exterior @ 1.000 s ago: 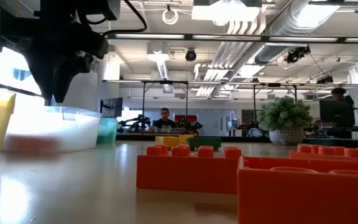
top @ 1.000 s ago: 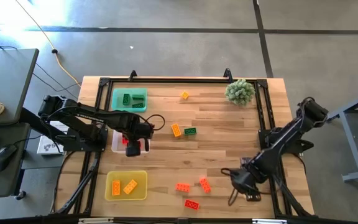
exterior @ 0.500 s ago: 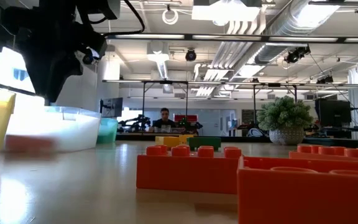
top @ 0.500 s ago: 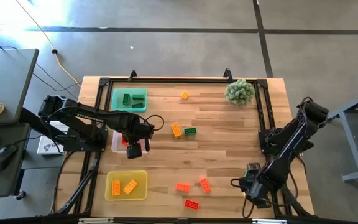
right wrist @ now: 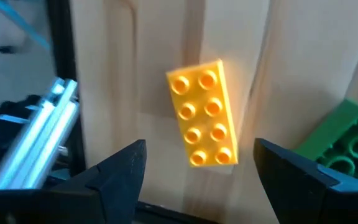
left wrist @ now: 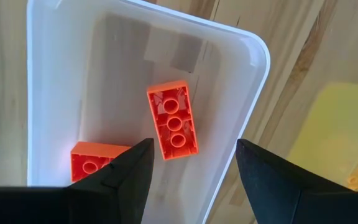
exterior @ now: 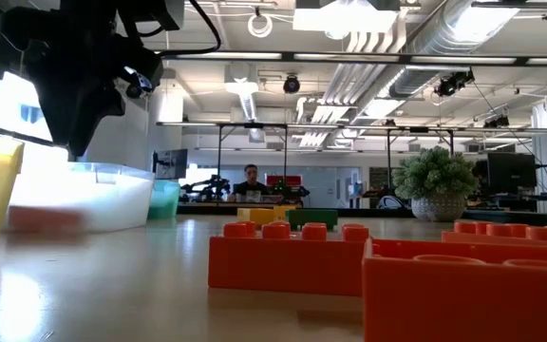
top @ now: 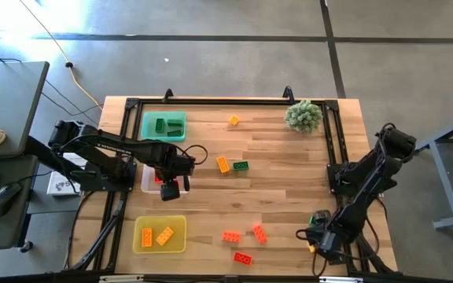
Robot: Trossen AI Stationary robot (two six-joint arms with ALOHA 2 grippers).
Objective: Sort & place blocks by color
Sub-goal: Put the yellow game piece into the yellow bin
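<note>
My left gripper (top: 169, 187) hangs open and empty over the clear tray (left wrist: 48, 74), where two red bricks (left wrist: 173, 119) lie flat. My right gripper (top: 321, 237) is open at the table's near right corner. Its fingers stand on either side of a yellow brick (right wrist: 204, 115) that lies studs up on the wood, and they do not touch it. A green brick (right wrist: 344, 146) lies beside the yellow one. Also loose on the table are a yellow brick (top: 233, 120), an orange-yellow brick (top: 223, 164), a green brick (top: 241, 166) and three red bricks (top: 243, 258).
The green tray (top: 149, 118) at the far left holds green bricks, and the yellow tray (top: 140, 245) at the near left holds two orange-yellow bricks. A plant (top: 303, 115) stands at the far right. A black frame rail (right wrist: 73, 81) runs close by my right gripper.
My right gripper has gone toward the table's near right corner, and its arm has swung round with it. It now stands over the yellow brick.
</note>
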